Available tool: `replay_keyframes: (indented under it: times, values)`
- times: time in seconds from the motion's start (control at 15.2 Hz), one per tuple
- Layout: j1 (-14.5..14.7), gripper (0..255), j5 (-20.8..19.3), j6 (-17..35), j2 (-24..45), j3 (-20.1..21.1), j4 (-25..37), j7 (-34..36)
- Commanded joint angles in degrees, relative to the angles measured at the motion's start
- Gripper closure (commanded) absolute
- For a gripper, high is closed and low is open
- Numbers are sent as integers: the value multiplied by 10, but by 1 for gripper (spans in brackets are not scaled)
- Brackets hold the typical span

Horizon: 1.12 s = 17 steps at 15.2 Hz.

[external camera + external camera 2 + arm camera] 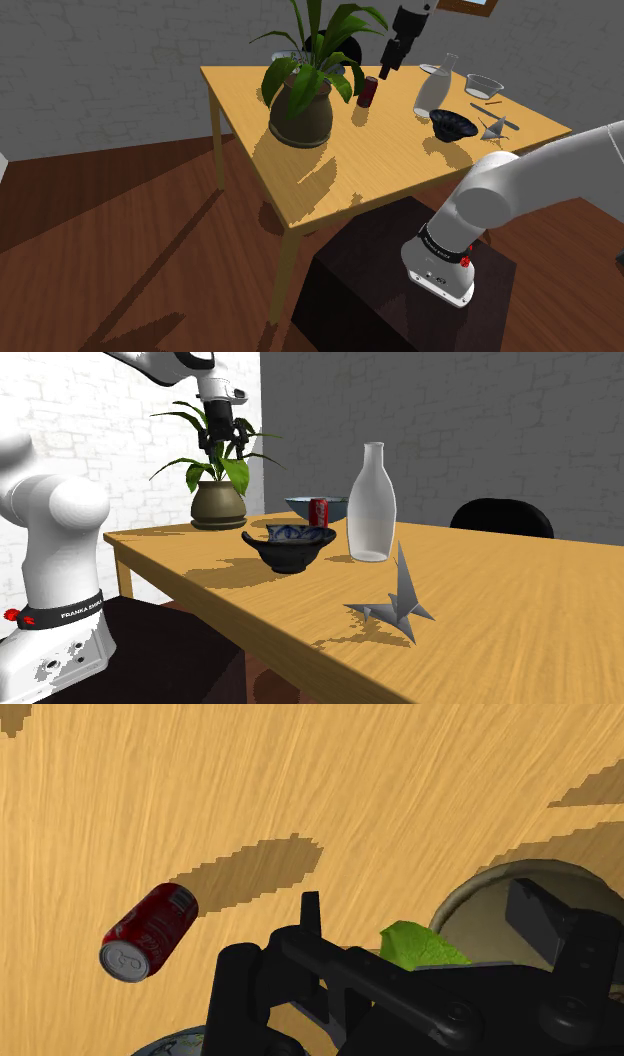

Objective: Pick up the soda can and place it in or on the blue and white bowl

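Observation:
A red soda can [367,91] stands upright on the wooden table [380,160], between the potted plant and the clear bottle. It is also seen as the soda can [319,512] and the soda can [150,932]. A dark bowl [452,123] with a blue and white pattern inside, the dark bowl [290,546], sits near the bottle. My gripper [389,68] hangs above the can, a little short of it. The gripper [222,450] is open and holds nothing. In the wrist view the can lies off to one side of the gripper [420,899], not between the fingers.
A leafy plant in a brown pot [301,112] stands close to the can. A clear bottle [435,88], a glass bowl [483,86] and a grey paper crane [494,127] share the table. A pale bowl [303,504] sits behind the can. A black chair back [500,517] rises beyond the table.

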Motion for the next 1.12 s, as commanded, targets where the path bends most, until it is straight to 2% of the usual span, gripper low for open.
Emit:
replay_keyframes:
  times: [0.0, 0.53, 1.06]
  values:
    - [-2, 0, -2, 17, 29, -21, 12, -26]
    - [-7, 0, 21, 66, 182, -109, 109, -142]
    - [-30, 0, 104, 77, 370, -173, 258, -274]
